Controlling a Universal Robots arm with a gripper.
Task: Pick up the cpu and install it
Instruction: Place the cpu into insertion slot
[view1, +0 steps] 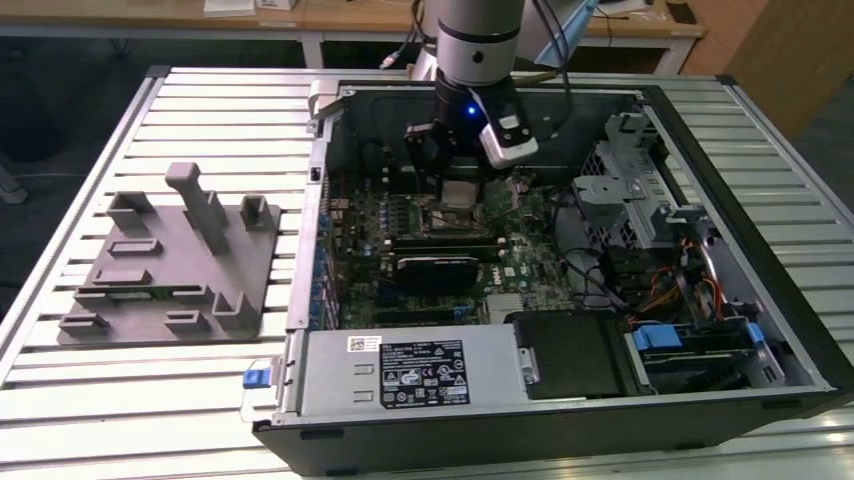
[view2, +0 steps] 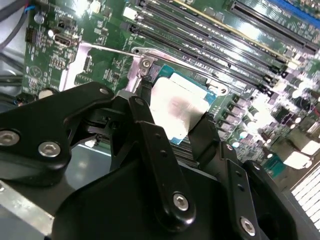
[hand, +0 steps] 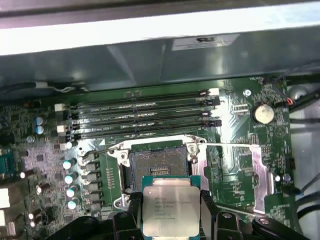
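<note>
My gripper (view1: 461, 172) hangs inside the open computer case (view1: 747, 200), low over the motherboard (view1: 514, 265). It is shut on the cpu (hand: 170, 205), a flat square chip with a silver top plate, with one black finger on each of two opposite sides. The second wrist view shows the cpu (view2: 176, 109) held level between the fingers (view2: 146, 100). Just beyond the chip lies the open socket (hand: 159, 162), its black frame bare and its metal load plate (hand: 252, 167) swung aside. The cpu hovers above the socket's near edge, not seated.
Several memory slots (hand: 145, 112) run along the far side of the socket. A grey plastic fixture tray (view1: 167, 265) stands on the slatted table at the exterior view's left. A power supply (view1: 400, 375), drive cage (view1: 641, 195) and cables (view1: 667, 290) crowd the case.
</note>
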